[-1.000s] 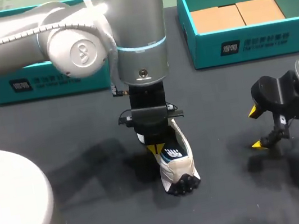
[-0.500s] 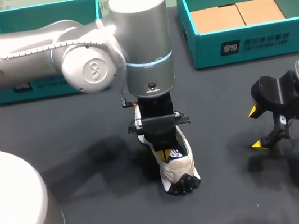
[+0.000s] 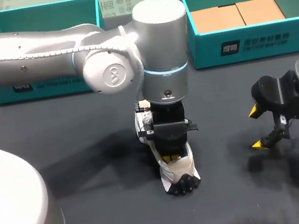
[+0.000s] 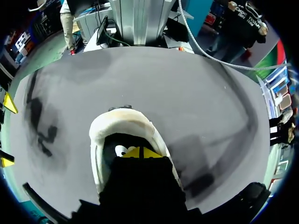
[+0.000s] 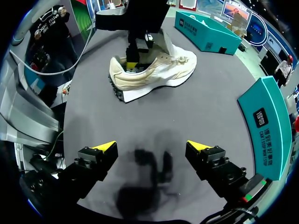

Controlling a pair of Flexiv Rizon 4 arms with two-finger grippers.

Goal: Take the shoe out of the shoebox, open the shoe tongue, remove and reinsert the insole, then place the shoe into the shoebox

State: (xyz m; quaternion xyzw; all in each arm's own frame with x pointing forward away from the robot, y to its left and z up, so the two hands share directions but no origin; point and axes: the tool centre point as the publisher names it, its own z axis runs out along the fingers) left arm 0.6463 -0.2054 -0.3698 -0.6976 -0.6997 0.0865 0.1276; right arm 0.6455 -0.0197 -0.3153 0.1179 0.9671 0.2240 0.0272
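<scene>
Currently the shoe (image 3: 179, 171) stands on its sole at the middle of the table (image 3: 87, 147), outside the shoebox (image 3: 253, 45), heel toward the near edge. My left gripper (image 3: 171, 157) points down into the shoe opening, near the heel. In the left wrist view its yellow tips look pressed together; I cannot tell whether they pinch anything. My right gripper (image 3: 255, 128) hangs over bare table to the right of the shoe, well apart from it, fingers spread and holding nothing. The shoebox and a second teal box (image 3: 48, 85) sit along the far side.
</scene>
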